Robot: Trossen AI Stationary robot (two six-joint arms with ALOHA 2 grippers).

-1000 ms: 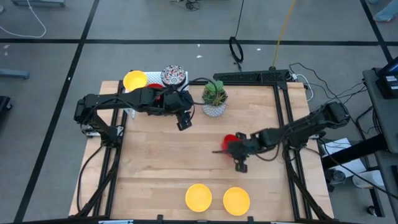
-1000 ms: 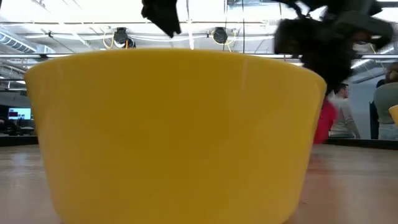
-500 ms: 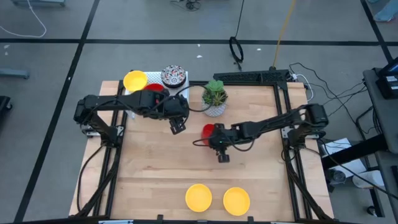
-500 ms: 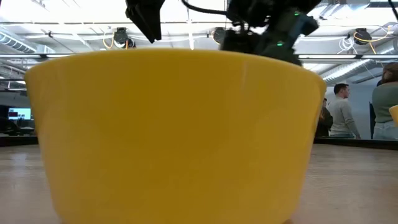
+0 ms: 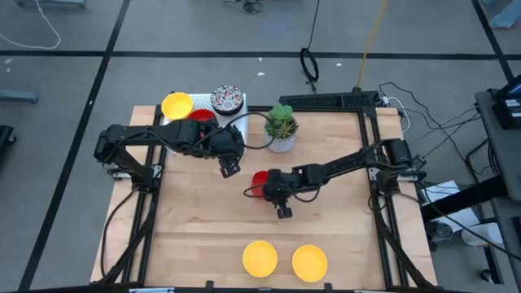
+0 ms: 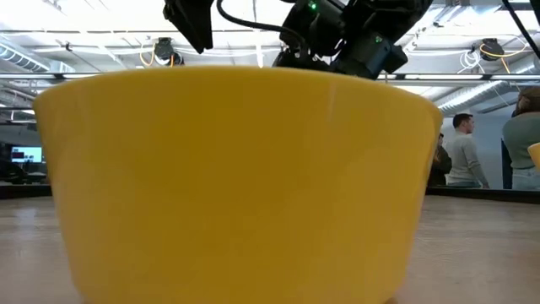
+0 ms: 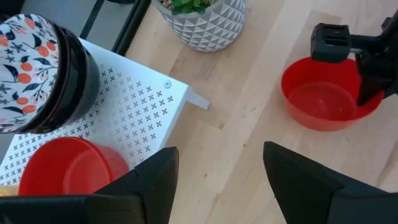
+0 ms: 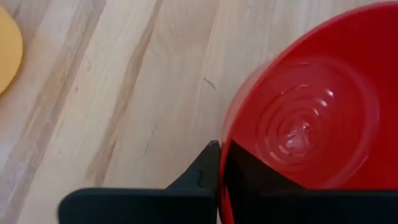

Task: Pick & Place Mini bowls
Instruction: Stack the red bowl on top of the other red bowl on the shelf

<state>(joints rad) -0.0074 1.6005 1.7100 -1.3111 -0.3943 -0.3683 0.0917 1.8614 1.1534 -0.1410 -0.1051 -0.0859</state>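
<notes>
My right gripper (image 5: 264, 188) is shut on a plain red mini bowl (image 5: 258, 181) over the middle of the table; the bowl also shows in the right wrist view (image 8: 305, 118) and the left wrist view (image 7: 323, 99). My left gripper (image 5: 230, 167) is open and empty just left of it, near a white perforated rack (image 7: 137, 106). The rack holds a floral bowl stack (image 5: 227, 99), a yellow bowl (image 5: 176, 105) and a red bowl (image 7: 68, 168). Two yellow bowls (image 5: 260, 257) (image 5: 309, 262) rest on their bases near the front edge. My right gripper pinches the red bowl's rim (image 8: 227, 140), on the side toward the table's right edge, with one finger (image 8: 199, 171) outside the wall and the other inside the bowl. The fingers come from the table's right, slanting down. The bowl is mouth-up and a little tilted; whether it is clear of the table I cannot tell.
A white pot with a green plant (image 5: 281, 129) stands at the far middle, close behind both grippers. In the low view a yellow bowl (image 6: 236, 177) fills the foreground and hides the table behind it. People stand in the room beyond (image 6: 460, 152).
My right gripper has carried the red bowl toward the table's left edge, from right of centre to the middle, close to my left gripper. My left gripper has shifted slightly toward the left edge and stays open.
</notes>
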